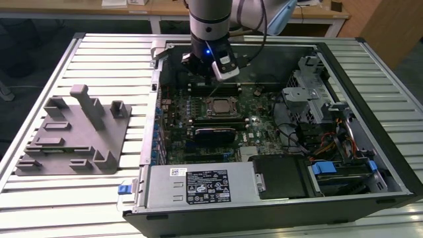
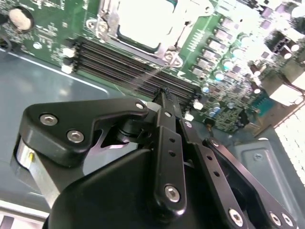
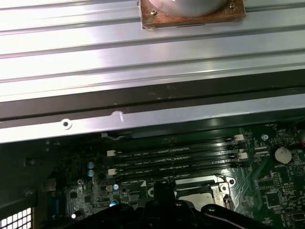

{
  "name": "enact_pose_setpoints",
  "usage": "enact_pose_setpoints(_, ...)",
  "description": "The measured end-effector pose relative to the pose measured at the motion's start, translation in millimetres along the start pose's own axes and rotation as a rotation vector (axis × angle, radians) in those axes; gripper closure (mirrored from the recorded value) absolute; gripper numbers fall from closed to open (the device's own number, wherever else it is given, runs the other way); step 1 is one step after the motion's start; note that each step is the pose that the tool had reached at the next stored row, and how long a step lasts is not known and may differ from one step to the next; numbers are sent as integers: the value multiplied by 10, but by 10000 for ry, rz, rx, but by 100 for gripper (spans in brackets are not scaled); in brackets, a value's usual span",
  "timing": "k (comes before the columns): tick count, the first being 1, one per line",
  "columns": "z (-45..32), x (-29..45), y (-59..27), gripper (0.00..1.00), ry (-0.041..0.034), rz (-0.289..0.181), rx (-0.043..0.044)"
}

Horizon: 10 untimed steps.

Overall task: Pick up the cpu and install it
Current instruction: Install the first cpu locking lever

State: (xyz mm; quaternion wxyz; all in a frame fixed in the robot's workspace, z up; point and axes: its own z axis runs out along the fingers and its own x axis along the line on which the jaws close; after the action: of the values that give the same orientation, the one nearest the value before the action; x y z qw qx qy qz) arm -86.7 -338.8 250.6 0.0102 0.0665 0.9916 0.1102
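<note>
Room above cpu (image 1: 219,106) open; memory slots (image 3: 176,160) just beside; drive cage (image 1: 310,94) at exterior view's right; power supply (image 1: 198,186) nearer camera.

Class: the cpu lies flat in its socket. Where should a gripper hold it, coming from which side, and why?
Probably two opposite edges of the cpu, from straight above: it lies flat, top up, and the socket frame around it would block a sideways approach.
</note>
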Motion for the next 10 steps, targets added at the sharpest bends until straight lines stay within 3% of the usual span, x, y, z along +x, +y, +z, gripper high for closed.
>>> enact_pose_setpoints(10,6,-31,4,89,-15,-4,-2)
